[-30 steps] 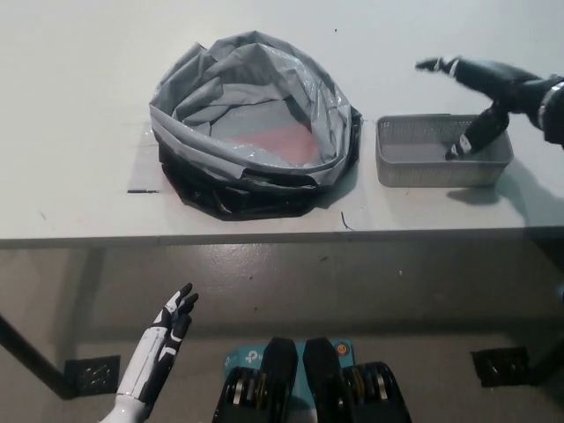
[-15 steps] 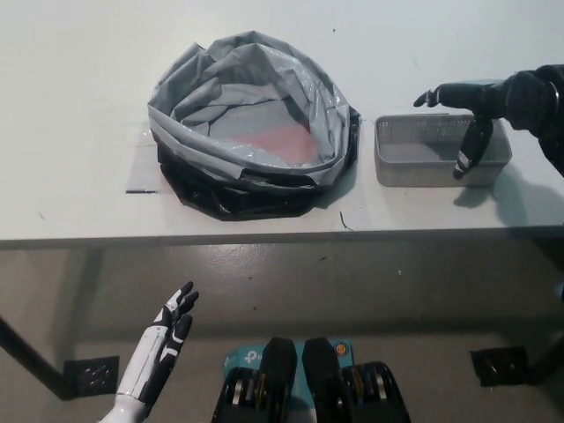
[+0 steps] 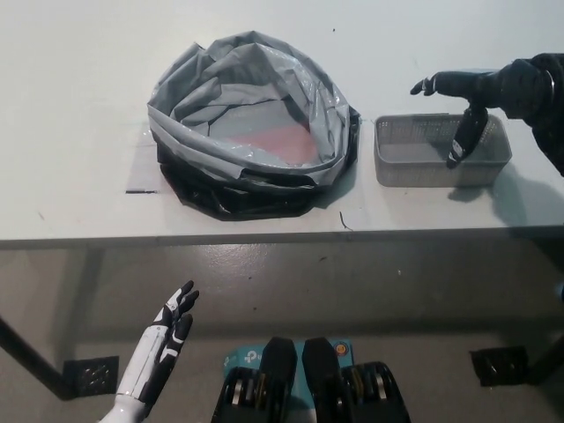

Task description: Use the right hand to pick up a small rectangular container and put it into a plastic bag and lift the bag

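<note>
Head view: robot hand [image 3: 480, 97] spread over container [image 3: 441, 152]

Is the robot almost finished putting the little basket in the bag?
No. The basket sits on the table beside the open bag. The right robot hand is open over it, not gripping. The left robot hand rests low. Grasping, bagging and lifting remain.

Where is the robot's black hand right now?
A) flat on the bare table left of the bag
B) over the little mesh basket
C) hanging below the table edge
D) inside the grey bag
B: the black right hand is spread above the mesh basket, one finger reaching down into it, right of the bag.
</note>
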